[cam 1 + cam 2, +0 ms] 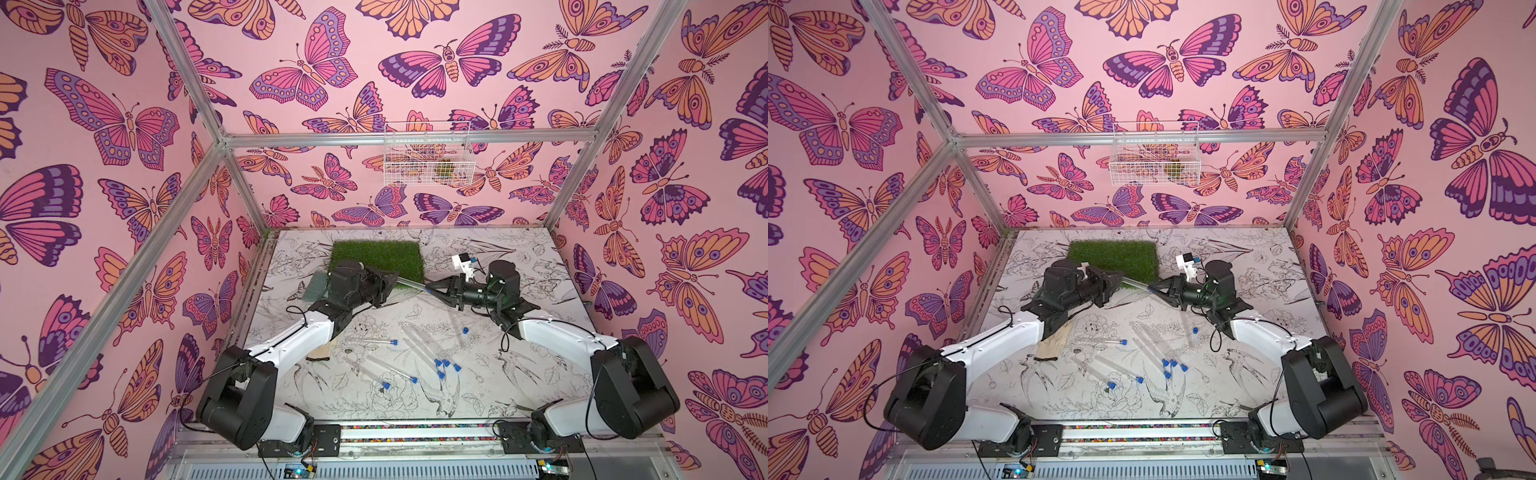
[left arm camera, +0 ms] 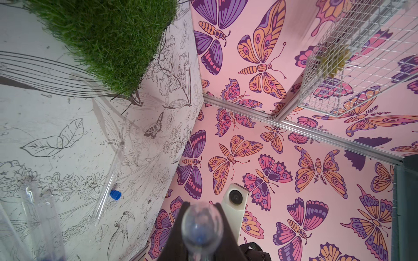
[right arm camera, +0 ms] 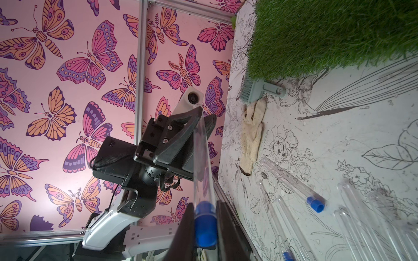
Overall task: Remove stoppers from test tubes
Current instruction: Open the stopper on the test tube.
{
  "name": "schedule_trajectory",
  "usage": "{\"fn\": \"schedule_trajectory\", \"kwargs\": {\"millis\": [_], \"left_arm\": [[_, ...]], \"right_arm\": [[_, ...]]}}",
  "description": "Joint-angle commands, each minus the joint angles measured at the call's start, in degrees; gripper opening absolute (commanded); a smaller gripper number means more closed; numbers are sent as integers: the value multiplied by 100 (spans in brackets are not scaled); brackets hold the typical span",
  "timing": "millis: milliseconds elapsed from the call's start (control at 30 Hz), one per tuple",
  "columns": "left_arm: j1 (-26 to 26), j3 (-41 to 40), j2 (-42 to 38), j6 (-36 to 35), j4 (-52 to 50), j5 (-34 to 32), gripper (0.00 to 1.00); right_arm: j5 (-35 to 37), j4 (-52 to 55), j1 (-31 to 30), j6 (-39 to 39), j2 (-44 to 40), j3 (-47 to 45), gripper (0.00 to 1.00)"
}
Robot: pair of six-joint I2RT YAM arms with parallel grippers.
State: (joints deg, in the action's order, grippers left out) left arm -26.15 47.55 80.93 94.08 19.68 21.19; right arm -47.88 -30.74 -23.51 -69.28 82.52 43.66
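One clear test tube [image 1: 411, 284] hangs level above the table in front of the grass mat, spanning both grippers. My left gripper [image 1: 395, 280] is shut on its rounded end, which bulges between the fingers in the left wrist view [image 2: 201, 223]. My right gripper [image 3: 205, 203] is shut on that tube's blue stopper [image 3: 205, 226], which sits in the tube mouth. Several more test tubes [image 1: 419, 351] lie loose on the table below, all but one with a blue stopper [image 1: 446, 363] in. One of them [image 2: 108, 180] lies apart, nearer the right arm.
A green grass mat [image 1: 378, 259] lies at the back of the table, with a grey brush [image 3: 255, 90] at its left corner and a beige glove [image 3: 252, 135] beside that. A white wire basket [image 1: 428, 153] hangs on the back wall.
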Motion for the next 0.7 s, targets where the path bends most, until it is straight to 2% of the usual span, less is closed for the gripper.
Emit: {"fn": "schedule_trajectory", "kwargs": {"millis": [0, 667], "left_arm": [[31, -163, -151, -13, 26, -43, 2], [259, -178, -285, -310, -474, -295, 0]], "right_arm": [[25, -384, -14, -122, 10, 68, 17], [-151, 451, 5, 338, -579, -331, 17]]}}
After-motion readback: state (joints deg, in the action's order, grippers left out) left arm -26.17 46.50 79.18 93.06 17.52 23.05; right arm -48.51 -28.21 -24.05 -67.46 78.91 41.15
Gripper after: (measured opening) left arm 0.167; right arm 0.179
